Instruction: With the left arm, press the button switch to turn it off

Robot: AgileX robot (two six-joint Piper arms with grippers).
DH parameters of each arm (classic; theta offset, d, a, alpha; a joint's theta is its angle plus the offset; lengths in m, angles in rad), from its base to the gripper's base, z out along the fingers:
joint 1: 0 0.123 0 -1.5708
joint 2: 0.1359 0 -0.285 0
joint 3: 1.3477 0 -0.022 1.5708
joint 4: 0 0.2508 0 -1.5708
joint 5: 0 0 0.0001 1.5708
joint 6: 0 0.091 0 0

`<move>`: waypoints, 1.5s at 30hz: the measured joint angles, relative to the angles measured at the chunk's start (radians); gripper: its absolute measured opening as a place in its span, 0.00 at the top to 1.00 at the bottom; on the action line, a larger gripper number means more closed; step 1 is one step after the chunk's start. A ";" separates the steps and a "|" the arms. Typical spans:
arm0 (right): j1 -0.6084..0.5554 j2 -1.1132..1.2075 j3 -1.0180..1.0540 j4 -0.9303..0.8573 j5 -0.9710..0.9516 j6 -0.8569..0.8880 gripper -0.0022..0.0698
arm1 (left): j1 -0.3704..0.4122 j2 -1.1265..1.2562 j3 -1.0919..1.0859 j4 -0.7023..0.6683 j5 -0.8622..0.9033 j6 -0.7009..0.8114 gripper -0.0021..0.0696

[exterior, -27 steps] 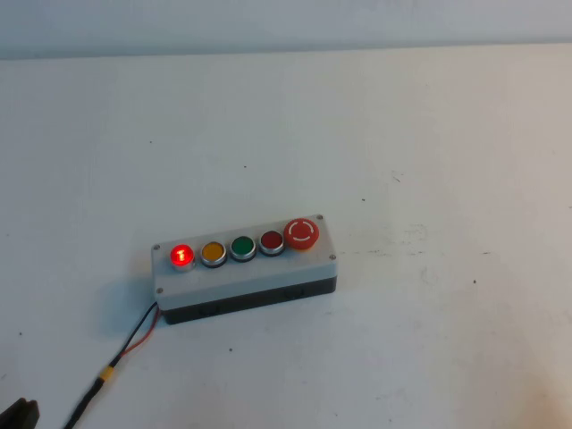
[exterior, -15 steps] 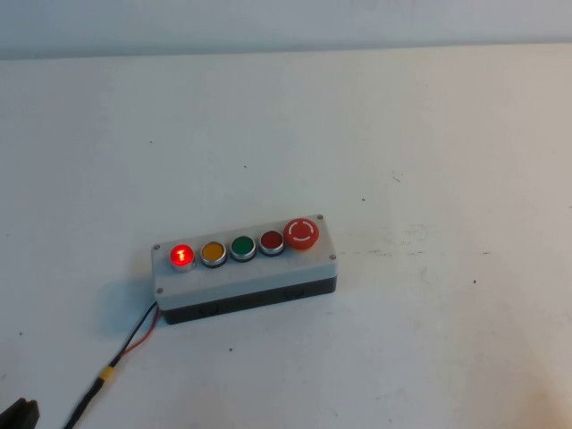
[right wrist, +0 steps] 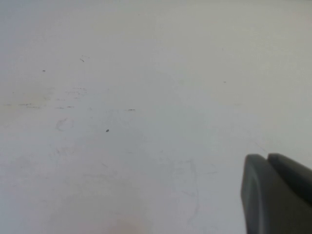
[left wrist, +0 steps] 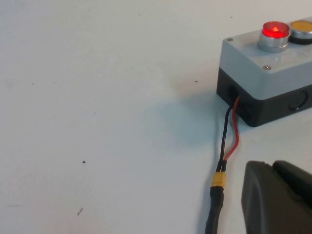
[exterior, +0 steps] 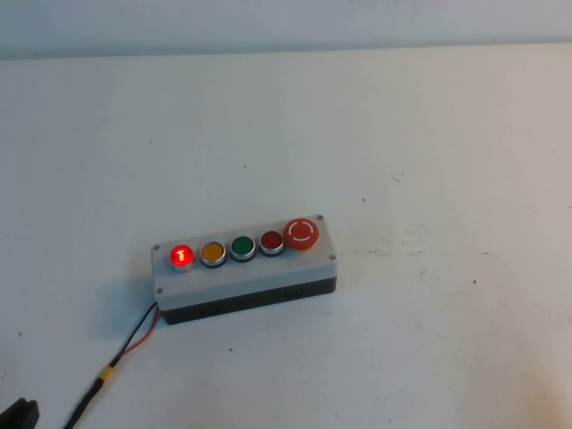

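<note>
Red light glowed unchanged on the button switch (exterior: pixel 181 256) at the grey box's (exterior: pixel 246 275) left end, nothing having moved: left gripper (exterior: pixel 20 415) low beside the cable (left wrist: pixel 225 146), right gripper (right wrist: pixel 278 195) over bare table, both grippers closed, press not begun.

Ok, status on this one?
Left gripper near table's front-left corner, short of grey box. Right gripper parked. Button switch lit, unpressed. Path clear.
</note>
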 joint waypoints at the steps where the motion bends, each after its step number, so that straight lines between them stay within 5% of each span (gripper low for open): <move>1: 0.000 0.000 0.000 0.000 0.000 0.000 0.99 | 0.000 0.000 0.000 0.000 0.000 0.000 0.97; 14: 0.000 0.000 0.000 0.000 0.000 0.000 0.99 | 0.000 0.000 0.000 -0.013 -0.014 -0.018 0.97; 23: 0.000 0.000 0.000 0.000 0.000 0.000 0.99 | 0.000 0.000 0.000 -0.364 -0.207 -0.186 0.97; 31: 0.000 0.000 0.000 0.000 0.000 0.000 0.99 | 0.000 0.005 -0.003 -0.478 -0.270 -0.223 0.97; 45: 0.000 0.000 0.000 0.000 0.000 0.000 0.99 | 0.000 0.748 -0.693 -0.160 0.479 -0.138 0.97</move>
